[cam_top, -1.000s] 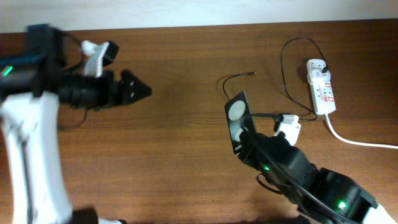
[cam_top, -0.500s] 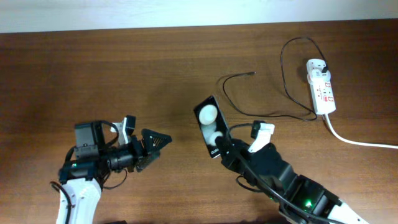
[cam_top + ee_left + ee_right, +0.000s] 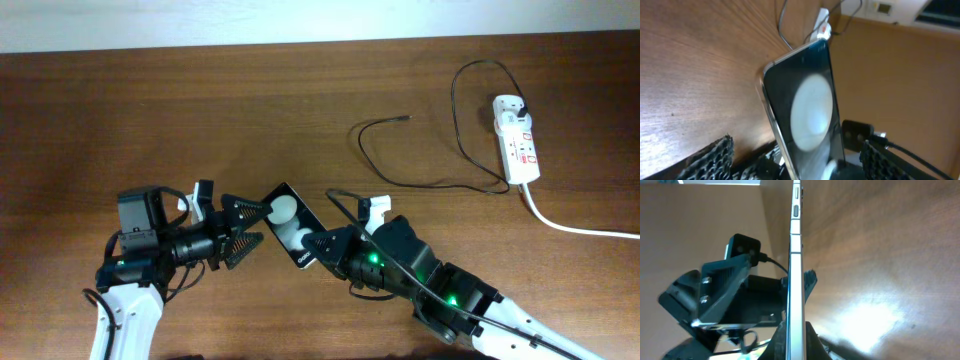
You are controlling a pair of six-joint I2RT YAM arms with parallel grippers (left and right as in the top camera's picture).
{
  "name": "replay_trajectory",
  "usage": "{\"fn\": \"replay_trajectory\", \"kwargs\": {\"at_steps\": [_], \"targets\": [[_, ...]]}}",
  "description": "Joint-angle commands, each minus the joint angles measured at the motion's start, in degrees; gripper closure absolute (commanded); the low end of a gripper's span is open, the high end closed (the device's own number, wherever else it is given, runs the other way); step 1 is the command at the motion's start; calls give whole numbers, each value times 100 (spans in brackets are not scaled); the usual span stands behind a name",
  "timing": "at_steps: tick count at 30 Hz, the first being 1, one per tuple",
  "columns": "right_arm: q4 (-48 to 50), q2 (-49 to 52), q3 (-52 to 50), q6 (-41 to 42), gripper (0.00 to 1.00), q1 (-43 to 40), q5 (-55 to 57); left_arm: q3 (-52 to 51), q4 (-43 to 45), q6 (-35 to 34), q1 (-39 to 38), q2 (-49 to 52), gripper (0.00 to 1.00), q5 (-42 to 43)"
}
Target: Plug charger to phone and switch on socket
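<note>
The black phone (image 3: 289, 226) is held off the table by my right gripper (image 3: 322, 246), which is shut on its lower end. In the right wrist view the phone (image 3: 796, 255) stands edge-on between that gripper's (image 3: 796, 342) pads. My left gripper (image 3: 243, 226) is open, its fingertips at the phone's other end. In the left wrist view the phone (image 3: 805, 100) stands between the wide-apart fingers (image 3: 710, 157), not gripped. The charger cable (image 3: 440, 185) lies at the back right, its tip (image 3: 405, 118) free on the table. Its other end runs to the white socket (image 3: 517, 140).
The socket's thick white cord (image 3: 575, 227) runs off the right edge. The charger cable loops over the table between the socket and the middle. The socket also shows far off in the left wrist view (image 3: 823, 27). The table's far edge meets a white wall.
My right gripper has carried the phone left and turned it toward the left gripper. My left arm came down from the far left and its open fingers have come around the phone's end.
</note>
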Motion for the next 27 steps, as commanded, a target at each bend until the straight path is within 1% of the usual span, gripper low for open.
{"fn": "replay_trajectory", "kwargs": {"at_steps": [1,4,5,7,9,11,12,14,15,17,19,21,24,27], "targets": [[105,-44,9,955,96,22,-376,-17,28,-1062,-72,20,27,-479],[125,7,9,986,96,22,-129,-17,28,-1587,-420,20,25,-492],[142,66,9,1165,96,22,-133,-17,39,-1746,-535,20,25,-566],[149,214,9,1558,96,24,-149,-17,260,-1851,-691,17,26,-564],[186,315,9,1585,96,26,-175,-17,330,-2004,-796,20,27,-564],[236,321,9,1606,96,26,-173,-17,345,-2120,-798,20,32,-564],[291,321,9,1685,96,26,-170,-17,369,-2201,-798,17,36,-566],[299,326,9,2225,96,26,-129,-17,560,-2199,-798,20,39,-564],[299,332,9,2391,96,26,-129,-17,584,-2199,-798,17,44,-564],[365,348,9,2465,96,26,-133,-17,627,-2201,-798,17,69,-566],[444,348,9,2507,96,26,-151,-17,721,-2199,-798,20,70,-586],[616,348,9,2514,96,26,-177,-17,922,-2269,-798,20,70,-592],[627,352,9,2914,96,26,-348,-17,1073,-2354,-798,20,70,-610],[776,352,9,3018,96,26,-459,-17,1207,-2479,-798,20,70,-632]]}}
